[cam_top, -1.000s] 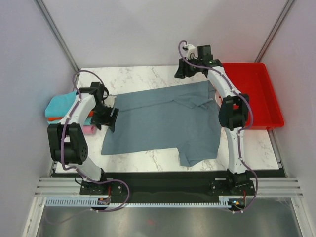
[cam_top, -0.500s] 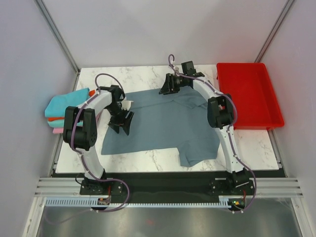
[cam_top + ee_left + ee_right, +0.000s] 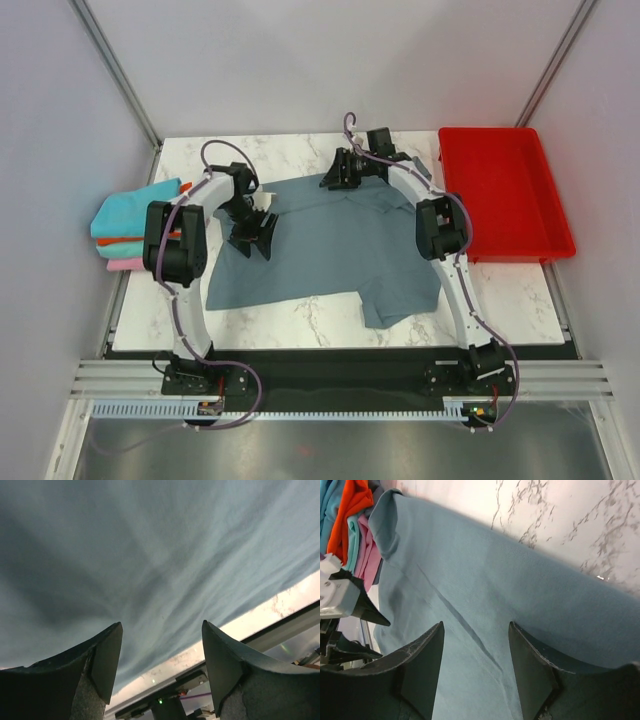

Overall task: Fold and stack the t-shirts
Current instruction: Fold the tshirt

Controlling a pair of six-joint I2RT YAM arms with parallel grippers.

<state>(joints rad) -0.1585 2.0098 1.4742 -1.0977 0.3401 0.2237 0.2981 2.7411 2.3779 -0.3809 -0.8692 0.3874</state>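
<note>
The large slate grey-blue t-shirt (image 3: 330,250) lies spread on the marble table; it fills the left wrist view (image 3: 150,555) and the right wrist view (image 3: 485,630). A stack of folded teal, orange and pink shirts (image 3: 125,225) sits at the table's left edge and shows in the right wrist view (image 3: 355,525). My left gripper (image 3: 257,236) is open and empty just above the shirt's left part. My right gripper (image 3: 330,180) is open and empty over the shirt's far edge. In both wrist views the jaws stand apart with only cloth between them.
A red plastic tray (image 3: 510,195) stands at the right of the table. Bare marble (image 3: 290,150) runs behind the shirt and along the near edge (image 3: 300,320). Grey walls enclose the table.
Both arms swung inward over the shirt: the left gripper moved right from the stack side, the right gripper moved left from near the tray. The shirt's far right corner has shifted slightly.
</note>
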